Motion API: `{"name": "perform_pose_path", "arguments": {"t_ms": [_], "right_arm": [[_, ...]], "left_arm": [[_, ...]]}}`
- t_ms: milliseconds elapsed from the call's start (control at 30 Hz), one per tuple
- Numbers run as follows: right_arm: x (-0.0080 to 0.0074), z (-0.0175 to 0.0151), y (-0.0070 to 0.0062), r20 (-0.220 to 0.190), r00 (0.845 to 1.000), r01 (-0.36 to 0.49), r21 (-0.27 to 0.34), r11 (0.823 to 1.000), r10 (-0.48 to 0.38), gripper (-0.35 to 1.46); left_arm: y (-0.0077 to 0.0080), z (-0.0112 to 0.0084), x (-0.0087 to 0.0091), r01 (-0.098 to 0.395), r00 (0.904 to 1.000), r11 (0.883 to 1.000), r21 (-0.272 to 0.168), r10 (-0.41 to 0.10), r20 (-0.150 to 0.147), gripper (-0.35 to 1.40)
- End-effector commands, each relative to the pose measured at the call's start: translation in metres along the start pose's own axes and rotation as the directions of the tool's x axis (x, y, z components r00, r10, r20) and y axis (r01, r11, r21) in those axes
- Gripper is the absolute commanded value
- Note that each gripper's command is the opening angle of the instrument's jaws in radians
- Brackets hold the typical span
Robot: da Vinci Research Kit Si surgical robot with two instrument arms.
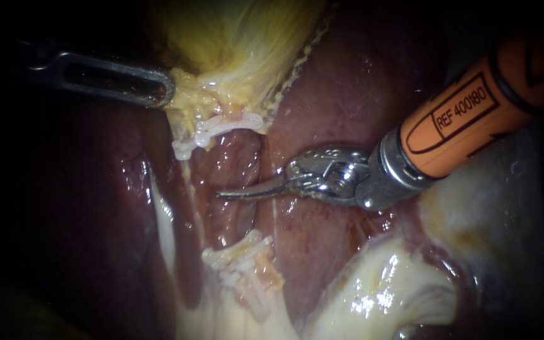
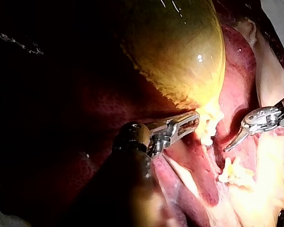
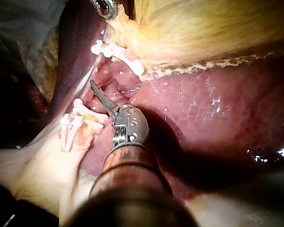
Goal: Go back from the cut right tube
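Note:
Two groups of white clips sit on the stumps of the cut right tube (image 1: 237, 157): the upper clips (image 1: 221, 128) below the yellow gallbladder (image 1: 234, 38) and the lower clips (image 1: 240, 258). I can make out the cut between them. My right instrument (image 1: 225, 194), on an orange shaft, has thin curved blades lying together; they are in the gap between the clip groups and hold nothing. The right wrist view shows the same blades (image 3: 95, 90) between the upper clips (image 3: 118, 53) and lower clips (image 3: 78, 124). My left instrument (image 1: 162, 88) is shut on the gallbladder's yellowish neck tissue (image 2: 204, 120).
Dark red liver (image 1: 347, 94) lies behind and to the right of the tubes. A thin pale strand (image 1: 187, 201) runs to the left of the right tube. Pale glossy fatty tissue (image 1: 385, 283) fills the lower right under the orange shaft.

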Motion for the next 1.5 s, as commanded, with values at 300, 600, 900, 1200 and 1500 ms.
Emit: {"name": "perform_pose_path", "arguments": {"t_ms": [300,600,900,1200,1500], "right_arm": [[0.0007,0.0012,0.0003,-0.032,0.999,0.012,0.0,1.0,-0.012,1.37],[0.0005,0.0006,-0.0006,-0.044,0.99,0.13,-0.029,0.991,-0.131,1.45],[-0.0011,-0.0053,-0.0038,0.029,0.931,0.358,-0.276,0.892,-0.365,1.45],[0.0006,-0.0124,-0.0087,0.353,0.888,0.426,-0.396,0.813,-0.293,1.45],[0.0022,-0.0142,-0.0112,0.475,0.853,0.441,-0.432,0.787,-0.216,1.43]], "left_arm": [[0.0,0.0,0.0,0.0,1.0,1.0,0.0,0.0,0.0,-0.35],[0.0001,0.0,0.0001,-0.001,1.0,1.0,0.001,0.001,0.0,-0.35],[0.0002,0.0,0.0002,-0.002,1.0,1.0,0.001,0.002,0.0,-0.35],[0.0002,0.0,0.0003,-0.002,1.0,1.0,0.0,0.002,0.001,-0.35],[0.0002,0.0002,0.0003,-0.002,1.0,1.0,-0.001,0.002,0.001,-0.35]]}}
